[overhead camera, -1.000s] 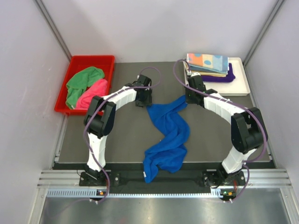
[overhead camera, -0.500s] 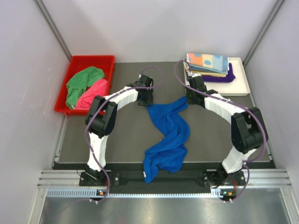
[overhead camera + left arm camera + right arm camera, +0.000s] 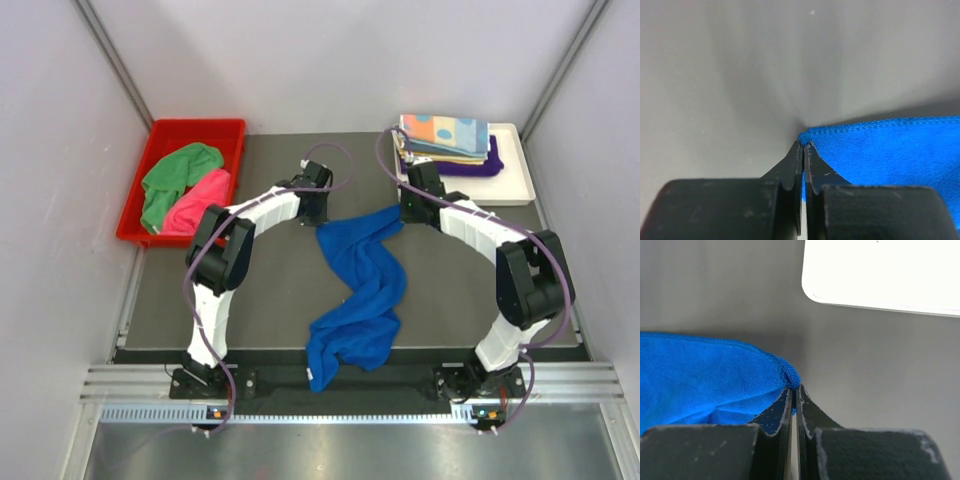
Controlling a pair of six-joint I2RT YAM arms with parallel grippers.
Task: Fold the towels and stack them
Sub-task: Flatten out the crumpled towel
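Left end effector (image 3: 803,144) closed on blue towel (image 3: 365,290) (lengthwise near-far).

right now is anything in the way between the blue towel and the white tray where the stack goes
Nothing visible. The right gripper pinches the blue towel by a corner just short of the white tray, with only bare mat between. The left gripper pinches the other far corner.

Left arm (image 3: 258,210): elbow raised, forearm reaching toward 1 o'clock. Left gripper (image 3: 803,144): jaws pinched on a royal blue towel (image 3: 890,150) corner.
Right arm (image 3: 475,228): reaching toward 11 o'clock. Right gripper (image 3: 794,387): pinched likewise on another corner.
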